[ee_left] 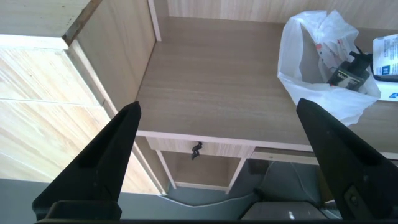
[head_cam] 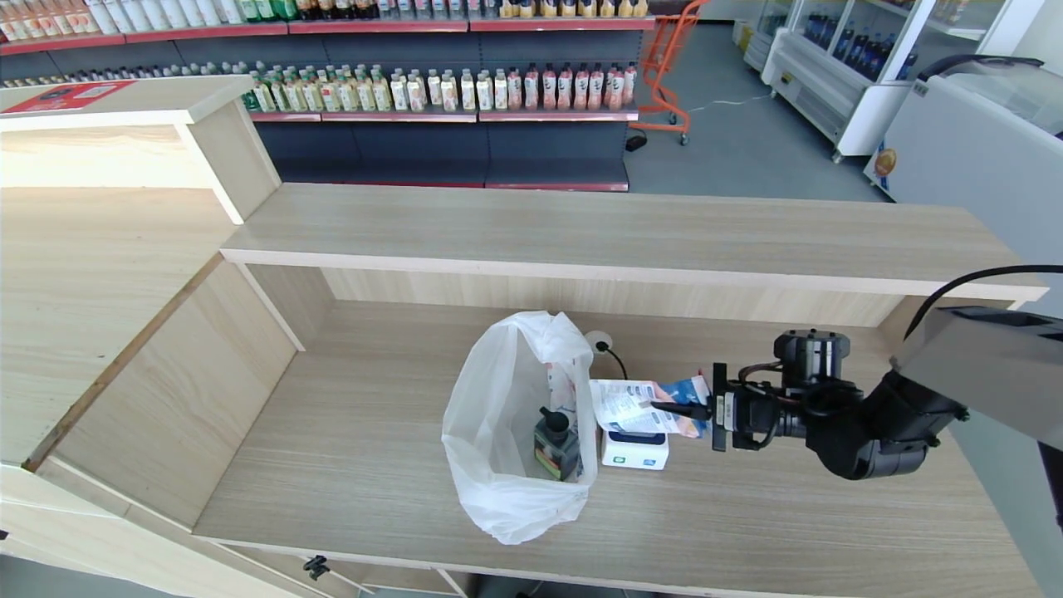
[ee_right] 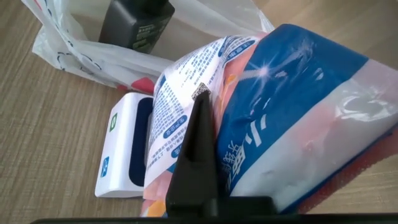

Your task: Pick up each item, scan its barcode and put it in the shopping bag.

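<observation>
Glossy crinkled packet (ee_right: 292,124) (blue-white) in right claw (head_cam: 674,407), over boxy scanner (head_cam: 634,450).

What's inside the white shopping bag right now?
A dark bottle with a black cap stands upright inside the shopping bag. A pinkish patch behind it could be bag print or another item; the crumpled plastic hides the bag's floor.

The right gripper (ee_right: 249,168) clasps a blue, white and pink soft packet (ee_right: 298,106) (one dark finger (ee_right: 199,143) against its printed side) above a white scanner (ee_right: 121,155); beyond, a dark bottle (ee_right: 137,25) sits inside the shopping bag (ee_right: 68,46).
</observation>
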You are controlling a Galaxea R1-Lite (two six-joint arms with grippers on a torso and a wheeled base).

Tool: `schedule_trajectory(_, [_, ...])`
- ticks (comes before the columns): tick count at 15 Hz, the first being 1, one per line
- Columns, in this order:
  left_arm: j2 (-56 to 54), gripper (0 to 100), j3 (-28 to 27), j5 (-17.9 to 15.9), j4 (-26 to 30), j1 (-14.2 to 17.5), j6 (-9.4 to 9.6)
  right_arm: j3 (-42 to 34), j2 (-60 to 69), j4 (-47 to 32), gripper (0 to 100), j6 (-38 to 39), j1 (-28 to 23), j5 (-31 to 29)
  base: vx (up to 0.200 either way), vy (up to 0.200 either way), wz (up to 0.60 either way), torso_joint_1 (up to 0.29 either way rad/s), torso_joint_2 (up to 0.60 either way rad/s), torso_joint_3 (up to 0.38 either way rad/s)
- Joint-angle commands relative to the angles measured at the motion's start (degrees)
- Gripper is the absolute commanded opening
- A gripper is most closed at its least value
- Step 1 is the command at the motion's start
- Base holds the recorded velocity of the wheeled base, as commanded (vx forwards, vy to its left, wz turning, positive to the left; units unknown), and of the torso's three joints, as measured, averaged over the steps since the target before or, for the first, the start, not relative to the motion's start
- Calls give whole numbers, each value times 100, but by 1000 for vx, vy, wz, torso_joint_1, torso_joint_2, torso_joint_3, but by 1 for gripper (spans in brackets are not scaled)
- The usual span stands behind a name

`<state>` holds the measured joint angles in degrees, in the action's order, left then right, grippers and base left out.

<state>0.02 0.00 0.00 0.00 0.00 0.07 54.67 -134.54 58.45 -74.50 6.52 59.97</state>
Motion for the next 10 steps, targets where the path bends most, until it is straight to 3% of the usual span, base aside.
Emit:
schedule_trajectory(1, [-2,100,0,0,0,0,1,52,-90,-1,0,32,-2,-2,0,0,0,0,0,0])
schedule_trajectory(4, [6,100,0,0,0,0,1,184,-90,8,0,251,-2,-11,0,0,0,0,0,0])
schedule_trajectory(6, [6,100,0,0,0,0,1,158,208,8,0,823,16,-73,0,0,0,0,0,0])
schedule_trajectory(8, [-2,100,0,0,0,0,1,-238,991,-1,0,2598,218,-785,0,0,0,0,0,0])
schedule_trajectory(10, [-2,100,0,0,0,0,1,-449,1562,-1,0,4954,772,-2226,0,0,0,0,0,0])
